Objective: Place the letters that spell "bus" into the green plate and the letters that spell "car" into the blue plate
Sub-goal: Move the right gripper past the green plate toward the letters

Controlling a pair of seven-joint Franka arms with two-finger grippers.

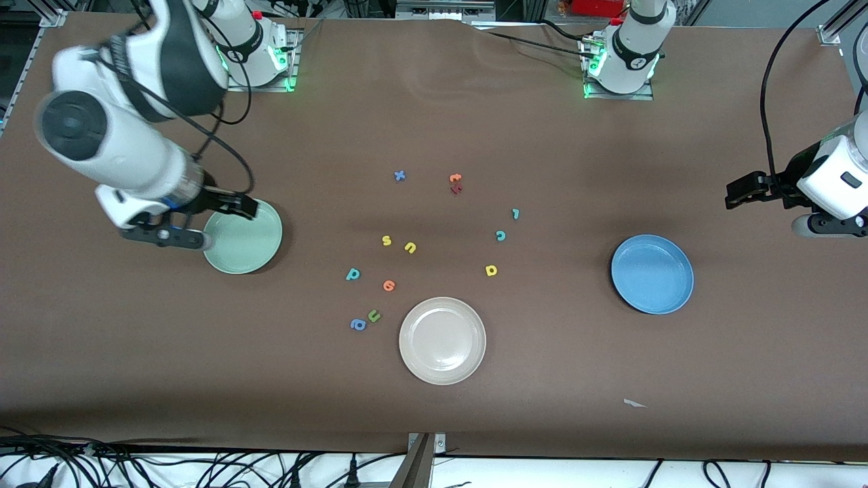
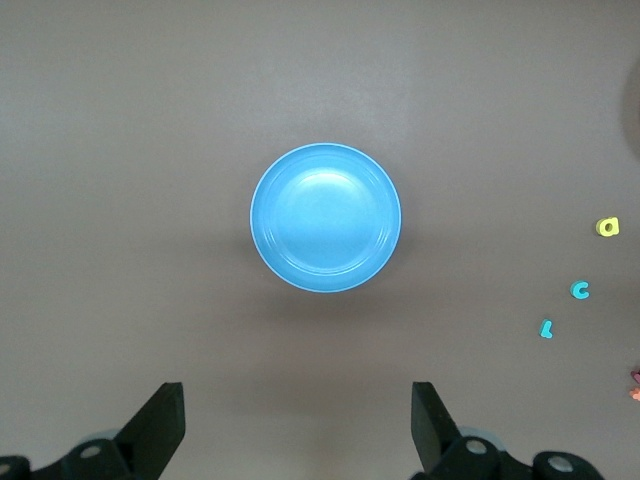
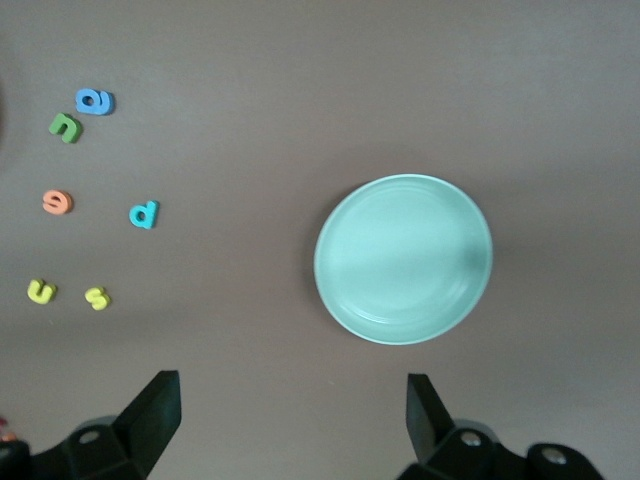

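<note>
Green plate (image 3: 403,258), part-hidden in front view, shows whole ahead of the open right end effector (image 3: 290,425) fingers.

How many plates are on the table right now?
3. The green plate lies at the right arm's end, the blue plate at the left arm's end, and the beige plate between them, nearest the front camera.

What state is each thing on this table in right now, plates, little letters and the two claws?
Round pale green plate: empty.
Round blue plate: empty.
Round beige plate: empty.
Teal b, yellow u, yellow s: loose on the table, in no plate.
Teal c, yellow a, teal r: loose on the table.
Right claw: open, holding nothing, over the green plate's edge.
Left claw: open, holding nothing, waiting near the blue plate.
</note>
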